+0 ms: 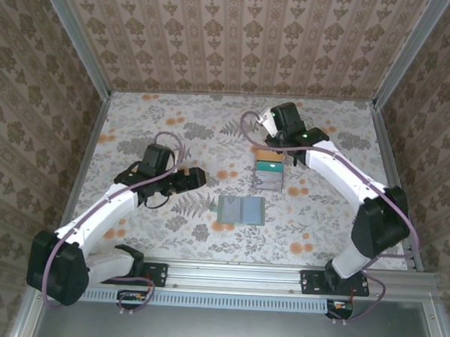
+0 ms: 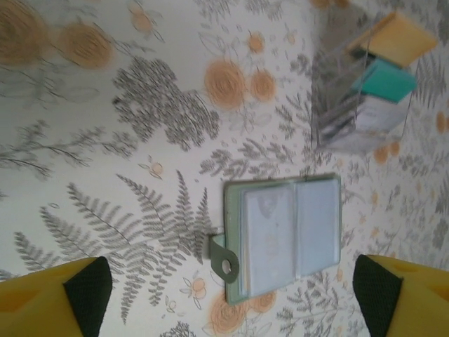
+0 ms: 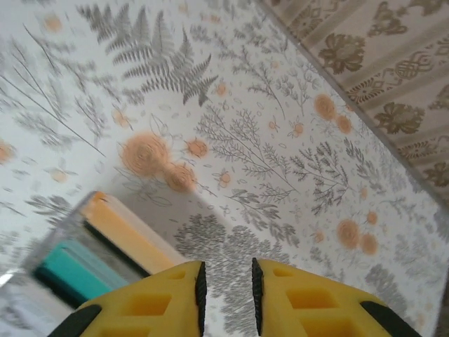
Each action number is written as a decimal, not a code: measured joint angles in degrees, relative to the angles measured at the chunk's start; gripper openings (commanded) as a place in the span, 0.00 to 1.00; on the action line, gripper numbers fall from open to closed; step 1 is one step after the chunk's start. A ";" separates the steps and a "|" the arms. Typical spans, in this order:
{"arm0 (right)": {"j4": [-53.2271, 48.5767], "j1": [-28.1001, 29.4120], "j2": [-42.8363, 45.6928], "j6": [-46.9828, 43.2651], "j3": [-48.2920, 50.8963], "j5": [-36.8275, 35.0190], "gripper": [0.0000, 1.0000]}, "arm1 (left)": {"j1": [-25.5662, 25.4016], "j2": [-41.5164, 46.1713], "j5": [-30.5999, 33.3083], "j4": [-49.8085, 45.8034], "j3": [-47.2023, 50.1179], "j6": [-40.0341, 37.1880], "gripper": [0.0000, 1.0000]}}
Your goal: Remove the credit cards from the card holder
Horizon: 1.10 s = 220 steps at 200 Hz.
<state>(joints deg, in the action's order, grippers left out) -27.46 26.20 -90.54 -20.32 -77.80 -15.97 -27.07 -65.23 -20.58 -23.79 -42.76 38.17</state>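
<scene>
The card holder [image 1: 240,210] lies open and flat on the table, sage-green rim around grey-blue pockets, its tab [image 2: 226,258] pointing left. Its left pocket holds something pale. An orange card [image 1: 267,156], a teal card [image 1: 268,168] and a pale grey card [image 1: 268,183] stand in a clear rack behind it. My left gripper [image 2: 230,291] hovers above the holder [image 2: 284,239], open wide and empty; from above it [image 1: 198,177] sits left of the holder. My right gripper [image 3: 226,295] is just past the rack's far end, jaws narrowly open with nothing between them, the orange card [image 3: 123,228] to their left.
The clear rack [image 2: 337,105] stands between the holder and my right gripper [image 1: 280,146]. Floral table surface [image 1: 174,128] is bounded by metal rails and patterned walls [image 1: 239,41]. The wall foot runs close behind the right gripper [image 3: 330,77].
</scene>
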 measured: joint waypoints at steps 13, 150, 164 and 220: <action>-0.87 0.57 3.43 5.25 1.77 1.70 0.23 | -2.19 -0.98 0.02 0.15 -0.04 0.44 0.86; 5.73 13.64 14.58 53.66 37.27 16.31 0.14 | -16.04 -17.22 -2.58 6.73 -3.65 4.52 0.42; 7.67 13.75 12.70 55.74 38.01 16.79 0.14 | -16.33 -19.08 -3.06 6.99 -3.85 4.55 0.41; 11.96 13.84 6.49 60.74 38.56 17.62 0.14 | -16.46 -22.38 -3.67 7.17 -3.87 4.46 0.39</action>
<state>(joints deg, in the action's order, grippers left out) -15.51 40.03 -84.05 40.42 -39.24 1.65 -43.53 -87.61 -24.25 -16.62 -46.63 42.63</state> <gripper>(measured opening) 0.141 0.395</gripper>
